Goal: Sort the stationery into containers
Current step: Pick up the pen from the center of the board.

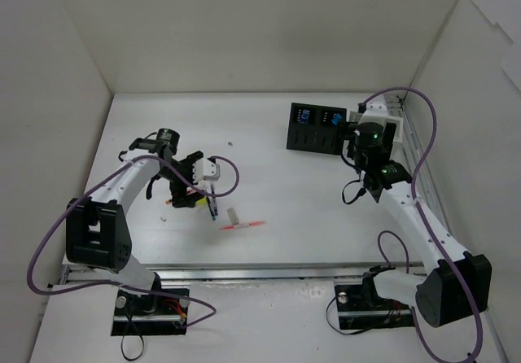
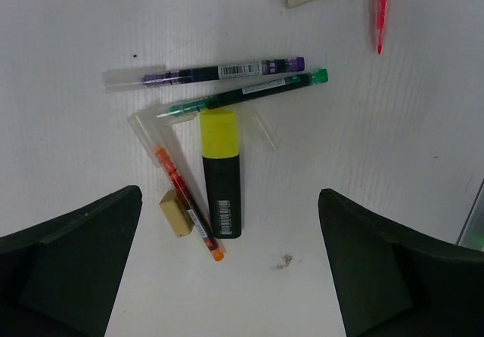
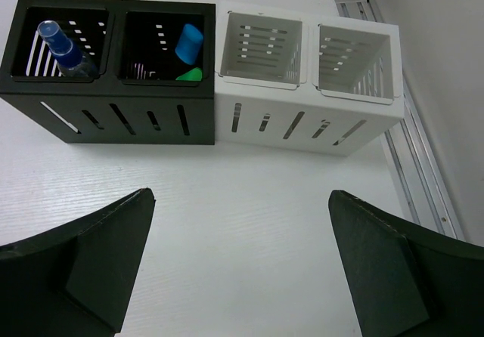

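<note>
Hovering above yellow highlighter (image 2: 221, 178), left end effector (image 2: 228, 197) apart; right end effector (image 3: 242, 195) apart facing black box (image 3: 113, 129).

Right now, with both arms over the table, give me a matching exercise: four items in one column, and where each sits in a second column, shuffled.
Things:
1. spray bottle
2. yellow highlighter
3. tan eraser
4. blue cap

Places:
A. on the table, beside the orange pen
B. black box, left compartment
C. black box, right compartment
D. on the table, cap end by the green pen

Pairs: 1-B, 2-D, 3-A, 4-C.
</note>
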